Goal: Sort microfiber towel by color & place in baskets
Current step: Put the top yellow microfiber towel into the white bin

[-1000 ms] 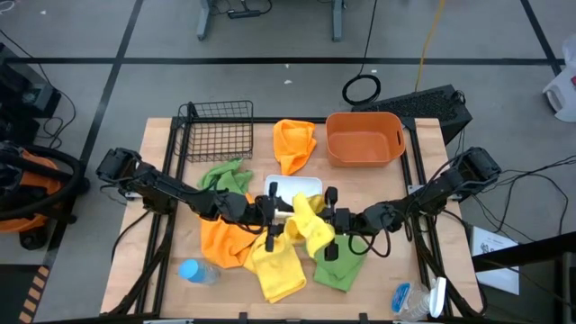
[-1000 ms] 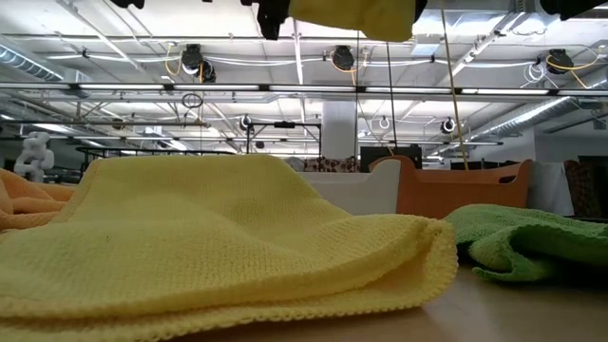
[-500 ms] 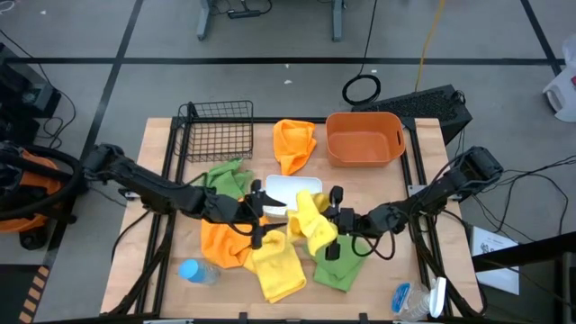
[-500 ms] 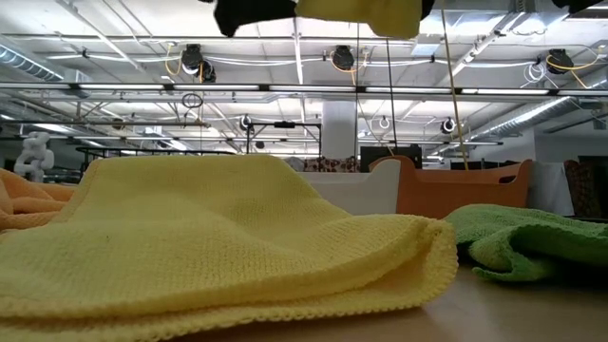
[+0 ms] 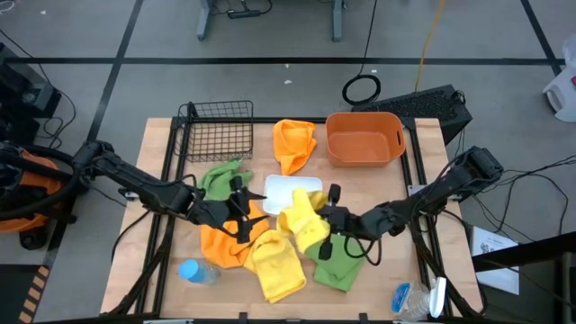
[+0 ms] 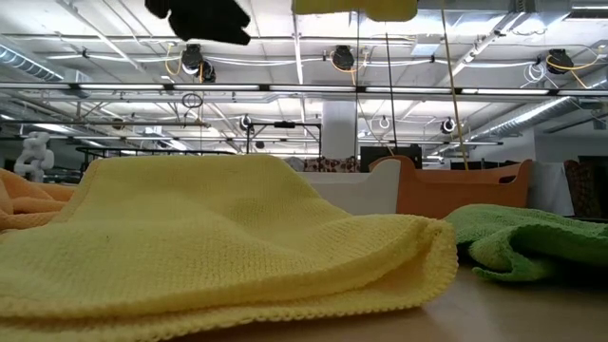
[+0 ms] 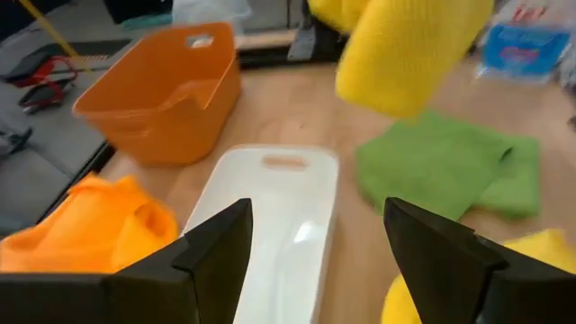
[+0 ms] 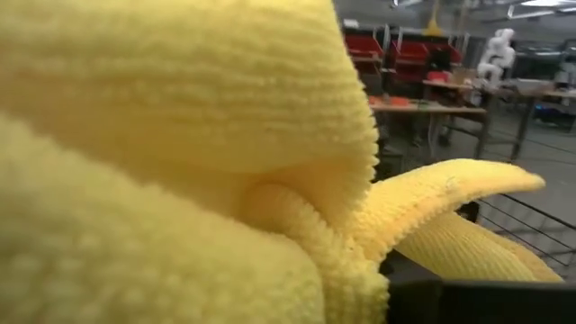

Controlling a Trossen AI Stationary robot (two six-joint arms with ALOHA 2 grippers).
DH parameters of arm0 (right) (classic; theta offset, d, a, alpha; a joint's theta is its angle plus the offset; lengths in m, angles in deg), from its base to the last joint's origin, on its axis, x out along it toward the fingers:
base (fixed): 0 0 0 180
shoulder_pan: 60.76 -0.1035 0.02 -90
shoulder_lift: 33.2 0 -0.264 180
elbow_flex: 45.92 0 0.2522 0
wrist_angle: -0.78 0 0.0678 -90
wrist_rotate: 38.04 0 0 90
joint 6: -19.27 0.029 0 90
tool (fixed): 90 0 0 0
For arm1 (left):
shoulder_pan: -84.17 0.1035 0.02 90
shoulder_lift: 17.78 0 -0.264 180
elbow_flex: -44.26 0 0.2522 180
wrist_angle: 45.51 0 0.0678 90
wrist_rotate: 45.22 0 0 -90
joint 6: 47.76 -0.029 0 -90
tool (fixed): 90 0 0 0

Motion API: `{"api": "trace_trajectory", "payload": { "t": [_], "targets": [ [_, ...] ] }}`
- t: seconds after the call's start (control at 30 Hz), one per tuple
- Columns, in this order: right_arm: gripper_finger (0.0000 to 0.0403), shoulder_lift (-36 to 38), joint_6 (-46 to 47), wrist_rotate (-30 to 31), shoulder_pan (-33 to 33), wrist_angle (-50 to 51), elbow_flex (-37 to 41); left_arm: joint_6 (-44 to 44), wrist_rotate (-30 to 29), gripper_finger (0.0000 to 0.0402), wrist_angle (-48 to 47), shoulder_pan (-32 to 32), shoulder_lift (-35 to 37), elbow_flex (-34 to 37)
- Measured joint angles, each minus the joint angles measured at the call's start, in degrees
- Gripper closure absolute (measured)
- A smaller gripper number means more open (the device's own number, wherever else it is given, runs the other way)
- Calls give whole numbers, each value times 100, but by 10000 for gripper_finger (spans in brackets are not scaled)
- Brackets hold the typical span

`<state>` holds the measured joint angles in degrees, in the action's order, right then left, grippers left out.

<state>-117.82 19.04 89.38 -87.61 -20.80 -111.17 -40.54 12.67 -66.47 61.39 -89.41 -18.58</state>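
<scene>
Wooden table (image 5: pixel 162 153) is sitting on a grey shop floor, with ceiling trusses showing across the low view. Going left to right: blue bottle (image 5: pixel 193 271) near the front edge, black mesh basket (image 5: pixel 219 130) at the back, left gripper (image 5: pixel 241 209) hanging with fingers spread and nothing in them over an orange towel (image 5: pixel 220 243). White tray (image 5: pixel 279 187) mid-table, half covered by the yellow towel (image 5: pixel 304 219) the right gripper (image 5: pixel 326 219) is pinching up. Orange tub (image 5: pixel 364 138) back right, green towel (image 5: pixel 340 266) in front.
</scene>
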Motion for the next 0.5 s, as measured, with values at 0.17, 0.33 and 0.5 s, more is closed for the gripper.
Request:
{"api": "trace_trajectory", "payload": {
  "t": [0.17,0.33,0.5],
  "targets": [
    [388,0,-113,21,136,392,-300,182,-351,143,-406,-1,52,0],
    [387,0,-391,18,605,456,-515,483,-731,143,-963,-33,192,0],
    [387,0,10,-319,1178,780,-586,590,-1310,143,-1264,-33,425,0]
  ]
}}
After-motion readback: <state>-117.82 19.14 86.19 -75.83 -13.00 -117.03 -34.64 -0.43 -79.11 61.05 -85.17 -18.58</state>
